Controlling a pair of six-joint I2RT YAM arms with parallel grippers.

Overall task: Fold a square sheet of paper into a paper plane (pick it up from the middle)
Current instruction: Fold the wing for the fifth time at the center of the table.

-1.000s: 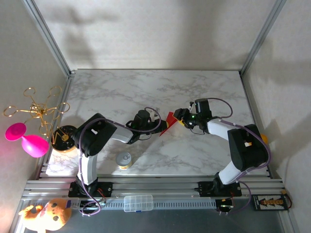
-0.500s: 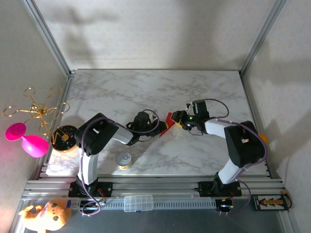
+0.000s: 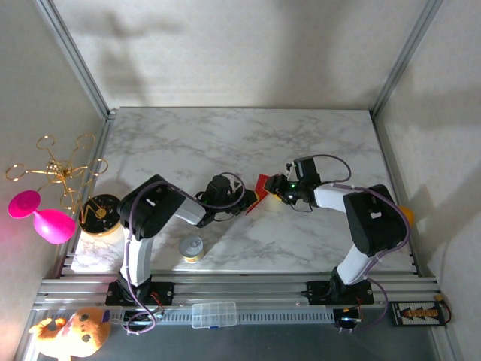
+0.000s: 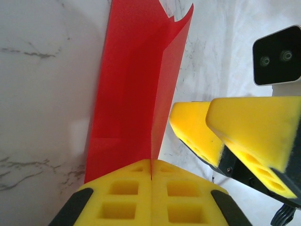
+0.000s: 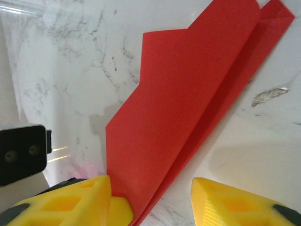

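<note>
From above, the folded red paper (image 3: 261,186) is sitting on the table (image 3: 316,143) between the left gripper (image 3: 244,198) and the right gripper (image 3: 278,188). At the left wrist, the left gripper is pinching the paper's near edge, pads pressed together on it. At the right wrist, the right gripper is about half open, with the paper's near end lying between its fingers.

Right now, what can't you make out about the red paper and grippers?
- Top view: the red paper is tiny and the left gripper and right gripper cover its ends, so its folds are unreadable.
- Left wrist view: the paper's near edge is hidden between the shut fingers; its far end runs off the top edge.
- Right wrist view: its lower end runs off the bottom edge, so contact with the open fingers cannot be told.
</note>
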